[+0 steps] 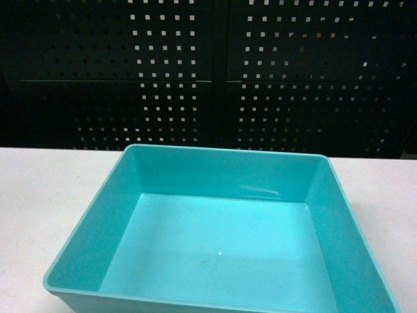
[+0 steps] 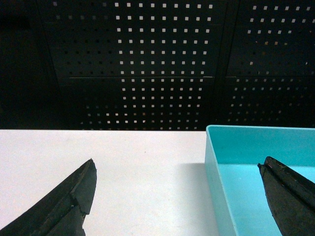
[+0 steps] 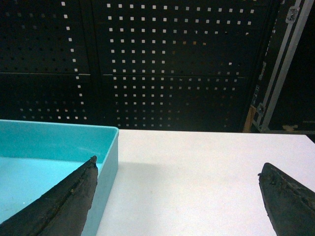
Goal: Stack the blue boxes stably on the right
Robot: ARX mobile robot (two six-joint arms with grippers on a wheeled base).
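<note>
Black perforated panels fill the background behind a white table; no writing, brand or label is readable on any surface.

Left gripper: jaws spread wide, holding nothing. Its left fingertip hangs over bare table; its right fingertip sits over the inside of the turquoise tub. The tub's left wall falls between the two tips, and contact cannot be told from this view.

Right gripper: jaws likewise spread wide, nothing pinched. Its left fingertip lies over the tub's interior near the right wall; its right fingertip is over open table. The tub's right wall stands between them; touching or not, cannot tell.

Tub: shallow, rectangular, smooth-walled, light turquoise, upright on the table, centred in the head view and cut off by the lower edge. Its floor shows a few faint dark smudges and one small white speck. Neither gripper shows in the head view.

A metal frame post stands at the far right of the right wrist view.
</note>
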